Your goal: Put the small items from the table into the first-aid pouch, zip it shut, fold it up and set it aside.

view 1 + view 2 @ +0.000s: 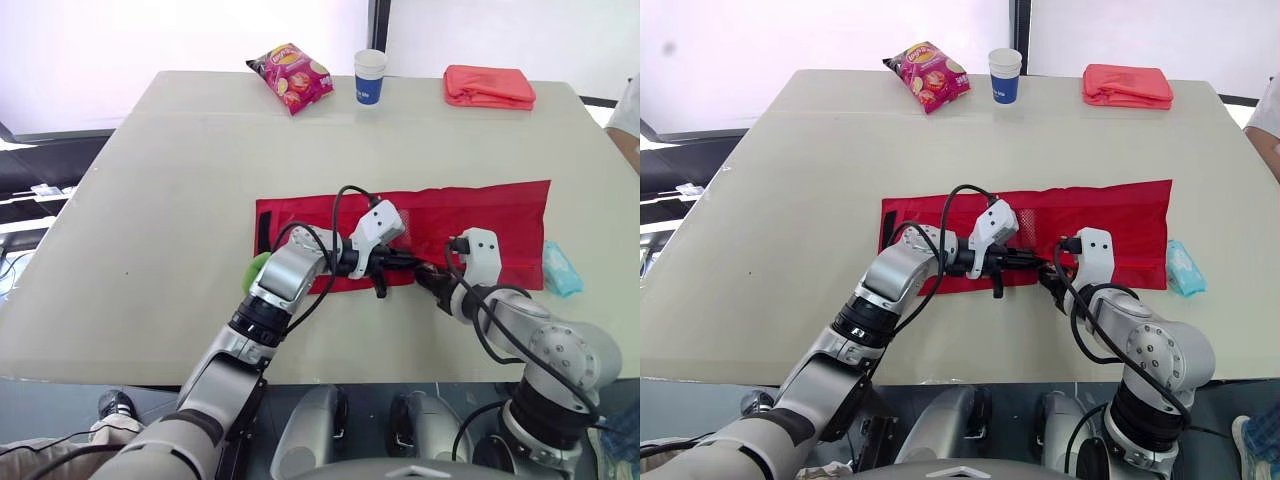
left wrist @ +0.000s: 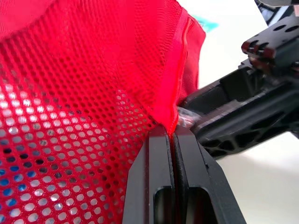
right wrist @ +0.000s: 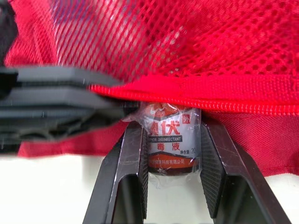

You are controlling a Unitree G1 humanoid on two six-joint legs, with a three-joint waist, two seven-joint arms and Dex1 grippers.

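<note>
Pinching the zip-edged lip of the red mesh pocket [image 2: 93, 93], the left gripper [image 2: 173, 133] has its two black fingers pressed together on the fabric, lifting the pocket mouth open. The pocket belongs to the red fabric first-aid pouch [image 1: 480, 215], which lies unfolded and flat at the centre of the head view on the beige table [image 1: 150, 200]. The right gripper [image 3: 173, 127] is clamped on a small plastic-wrapped bottle with a red-and-white label [image 3: 172, 142], held right at the raised lip, with its top just under the zip edge. Whether any part is yet inside the pocket cannot be told. A teal packet [image 1: 562, 268] lies on the table just beside the pouch's right end, and a small green item [image 1: 257, 270] shows at its lower left corner, partly hidden by the left arm. Assessment: the task is at an early stage; the packing is unfinished, with at least these two items outside, and zipping, folding and setting aside are not yet begun. Along the upper edge sit a pink snack bag [image 1: 291, 77], a blue-and-white paper cup [image 1: 369, 77] and a folded coral cloth [image 1: 489, 86], well apart from the work.
</note>
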